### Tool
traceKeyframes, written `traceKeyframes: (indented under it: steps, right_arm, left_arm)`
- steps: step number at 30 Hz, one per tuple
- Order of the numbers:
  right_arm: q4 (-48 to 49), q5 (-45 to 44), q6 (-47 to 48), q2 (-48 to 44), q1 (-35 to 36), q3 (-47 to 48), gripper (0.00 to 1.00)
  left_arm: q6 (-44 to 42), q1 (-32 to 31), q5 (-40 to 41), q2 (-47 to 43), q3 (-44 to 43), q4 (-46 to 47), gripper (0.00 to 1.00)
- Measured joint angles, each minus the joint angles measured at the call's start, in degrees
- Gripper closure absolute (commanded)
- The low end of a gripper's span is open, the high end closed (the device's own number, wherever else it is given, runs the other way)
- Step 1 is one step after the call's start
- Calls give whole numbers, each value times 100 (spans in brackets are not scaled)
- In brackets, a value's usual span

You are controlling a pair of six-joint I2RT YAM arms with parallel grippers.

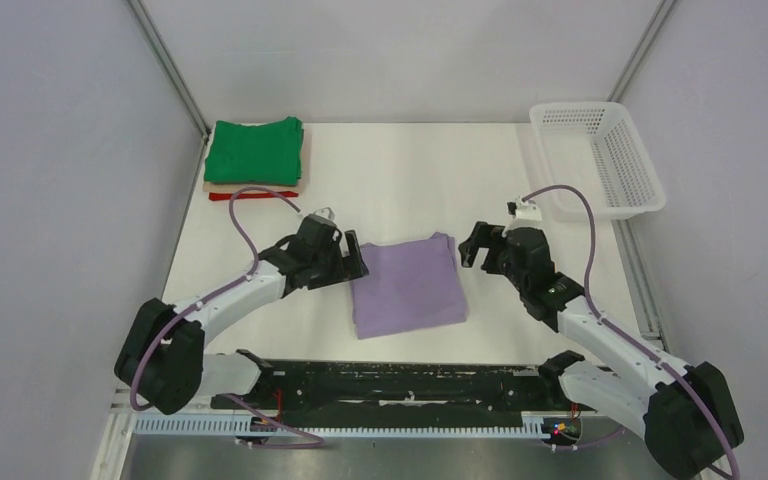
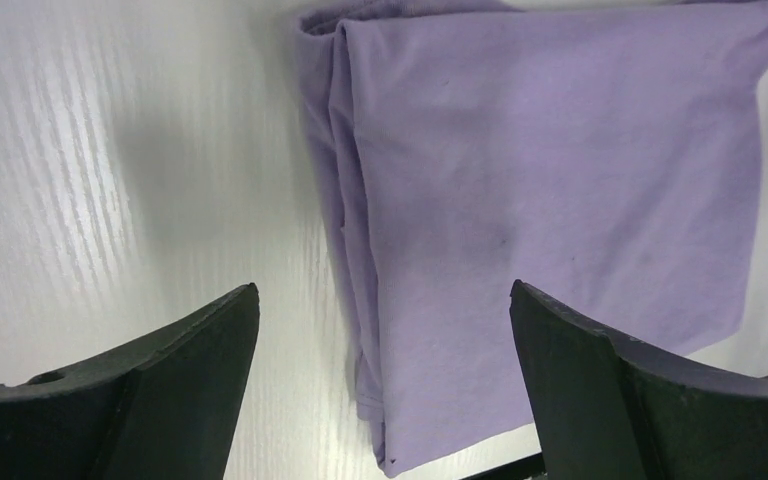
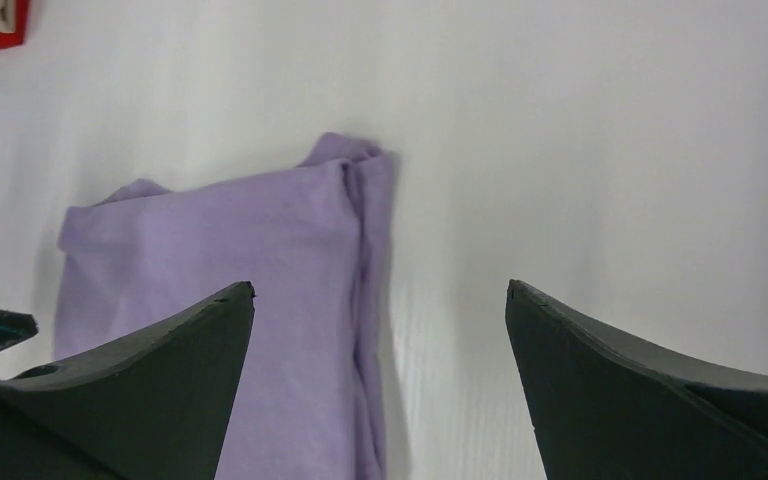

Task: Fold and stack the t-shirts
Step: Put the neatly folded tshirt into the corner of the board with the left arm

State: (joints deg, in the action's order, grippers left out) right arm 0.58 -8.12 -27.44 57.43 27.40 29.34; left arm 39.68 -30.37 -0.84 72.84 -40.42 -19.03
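Visible are 1 lavender t-shirt [image 1: 407, 285], 3 stacked t-shirts [image 1: 255, 152] and 1 basket [image 1: 622, 165].

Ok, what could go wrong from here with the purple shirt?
1. The purple shirt has a loose-looking layered edge by the open left pincer; pinching one layer could undo the fold.
2. The open right pincer sits at the opposite edge; an uneven lift may let the shirt sag open.
3. On the stack in the far left corner, the red shirt pokes out at the bottom; a careless drop could skew it.
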Motion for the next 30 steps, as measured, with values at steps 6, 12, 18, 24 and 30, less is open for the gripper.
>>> traceKeyframes:
  steps: [6,12,18,24,30]
  right_arm:
    - [-11,-509,50,-529,-15,-688,2]
    - [4,-551,258,-518,-15,-892,2]
    - [157,-623,378,-452,-15,-938,2]
    - [236,-684,424,-452,-50,-1082,2]
    - [275,-693,459,-448,-122,-1095,2]
  left_arm:
    - [260,-273,380,435,28,48,16]
    - [452,-522,555,885,31,136,35]
    - [662,-732,802,1200,-120,289,57]
    - [710,-833,1143,1788,-684,94,89]
    - [496,-927,1749,2627,-1799,-540,98]
